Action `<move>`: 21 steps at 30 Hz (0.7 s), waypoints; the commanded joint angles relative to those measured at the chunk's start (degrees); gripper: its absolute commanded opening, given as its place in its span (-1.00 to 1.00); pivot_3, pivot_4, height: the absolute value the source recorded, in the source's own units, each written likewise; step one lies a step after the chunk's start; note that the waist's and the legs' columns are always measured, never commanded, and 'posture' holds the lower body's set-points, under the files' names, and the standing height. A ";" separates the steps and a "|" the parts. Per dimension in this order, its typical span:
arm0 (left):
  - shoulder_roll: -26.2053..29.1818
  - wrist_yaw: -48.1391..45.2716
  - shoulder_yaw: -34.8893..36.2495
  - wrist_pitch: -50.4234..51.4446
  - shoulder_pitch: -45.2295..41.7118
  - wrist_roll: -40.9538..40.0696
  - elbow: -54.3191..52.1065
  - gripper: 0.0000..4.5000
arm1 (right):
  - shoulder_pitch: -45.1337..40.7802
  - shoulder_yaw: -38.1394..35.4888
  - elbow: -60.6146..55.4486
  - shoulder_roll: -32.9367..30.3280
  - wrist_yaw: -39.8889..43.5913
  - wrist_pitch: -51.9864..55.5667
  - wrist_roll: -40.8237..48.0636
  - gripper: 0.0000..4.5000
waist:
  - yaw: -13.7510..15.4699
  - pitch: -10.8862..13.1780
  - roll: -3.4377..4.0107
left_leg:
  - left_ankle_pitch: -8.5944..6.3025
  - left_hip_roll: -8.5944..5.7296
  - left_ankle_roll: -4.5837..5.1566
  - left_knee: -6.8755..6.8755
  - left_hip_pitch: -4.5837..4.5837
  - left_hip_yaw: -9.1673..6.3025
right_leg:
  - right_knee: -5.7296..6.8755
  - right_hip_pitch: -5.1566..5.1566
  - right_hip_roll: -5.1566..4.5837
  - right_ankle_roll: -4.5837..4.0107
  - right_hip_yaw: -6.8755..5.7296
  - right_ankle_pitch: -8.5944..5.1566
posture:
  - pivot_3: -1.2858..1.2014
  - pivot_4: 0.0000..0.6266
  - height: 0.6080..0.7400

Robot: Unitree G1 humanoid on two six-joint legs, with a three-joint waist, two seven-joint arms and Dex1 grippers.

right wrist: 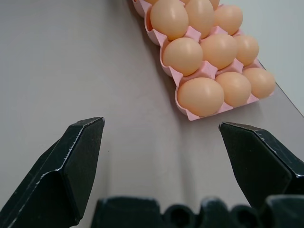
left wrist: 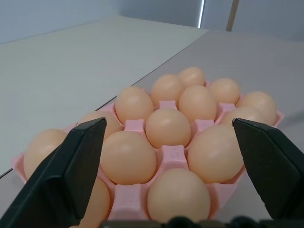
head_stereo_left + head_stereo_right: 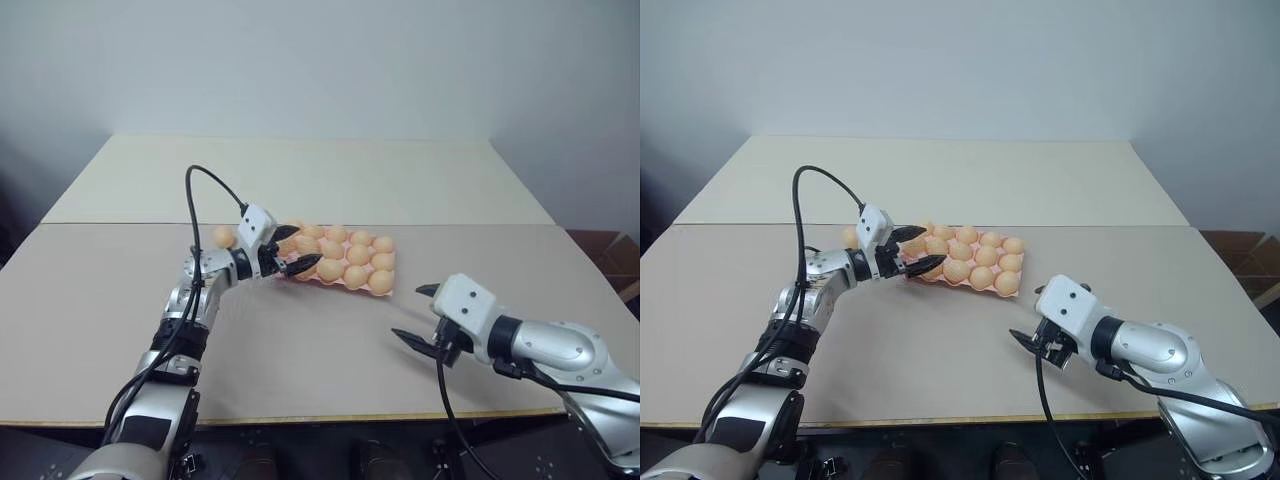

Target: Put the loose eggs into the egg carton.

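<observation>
Egg carton [image 3: 385, 288] under spread left end effector [image 3: 296, 250] tips.

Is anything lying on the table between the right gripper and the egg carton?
No. In the right wrist view, only bare table separates the open right gripper from the egg carton.

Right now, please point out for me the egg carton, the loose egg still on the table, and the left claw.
egg carton [image 1: 192, 115]: right wrist view, pink rim at its near corner.
loose egg [image 3: 223, 237]: left eye view, middle of the shell.
left claw [image 3: 298, 250]: left eye view, midway between its open fingertips.
</observation>
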 commanded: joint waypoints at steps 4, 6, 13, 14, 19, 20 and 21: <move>4.43 -0.21 3.65 1.52 3.02 -1.77 -8.30 0.98 | -0.64 -1.25 -0.57 -0.46 0.42 -0.64 0.49 1.00 | -0.15 0.00 0.00 | 0.00 0.01 0.00 -0.02 0.01 -0.02 | 0.01 -0.01 0.00 0.00 -0.01 0.00 | 0.03 -0.52 1.00; 7.21 0.19 5.38 4.35 5.61 -2.55 -12.50 0.98 | -0.99 -0.80 -0.17 -0.45 0.73 -1.06 0.39 1.00 | -0.28 0.00 0.00 | 0.00 0.01 0.00 -0.01 0.01 -0.02 | 0.01 -0.01 0.00 0.00 -0.01 0.00 | 0.03 -0.52 1.00; 19.94 0.22 15.88 15.49 21.71 -8.16 -30.49 0.98 | -2.69 0.55 1.74 -0.43 1.92 -2.24 0.27 1.00 | -1.34 0.00 0.01 | 0.00 0.06 0.00 -0.07 0.06 -0.02 | 0.03 -0.03 0.00 0.00 -0.01 -0.03 | 0.03 -0.52 1.00; 21.48 0.75 18.21 16.75 24.14 -8.89 -32.29 0.98 | -2.85 0.85 2.15 -0.55 2.29 -2.56 0.17 1.00 | -1.42 0.00 0.00 | 0.00 0.07 0.00 -0.09 0.07 -0.02 | 0.02 -0.04 0.00 0.00 0.00 -0.03 | 0.03 -0.52 1.00; 25.38 5.95 26.81 21.47 31.28 -10.07 -37.45 0.98 | -4.85 2.32 4.91 -0.65 4.02 -4.14 -0.14 1.00 | -0.59 0.01 0.00 | 0.00 0.08 -0.01 -0.06 0.09 -0.03 | 0.03 -0.04 -0.06 -0.20 -0.10 -0.16 | 0.03 -0.52 1.00; 25.74 7.04 28.38 22.74 32.16 -10.47 -38.28 0.98 | -5.47 2.56 5.56 -0.50 4.20 -4.33 -0.15 1.00 | -0.49 0.01 0.00 | 0.00 0.07 -0.01 -0.05 0.09 -0.02 | 0.03 -0.03 -0.08 -0.32 -0.09 -0.23 | 0.03 -0.52 1.00; 25.86 7.92 29.48 23.94 32.74 -10.96 -39.02 0.98 | -5.95 2.71 6.21 -0.39 4.37 -4.54 -0.15 1.00 | -0.39 0.01 0.00 | 0.00 0.07 0.00 -0.04 0.09 0.02 | 0.03 -0.04 -0.09 -0.34 -0.07 -0.24 | 0.03 -0.52 1.00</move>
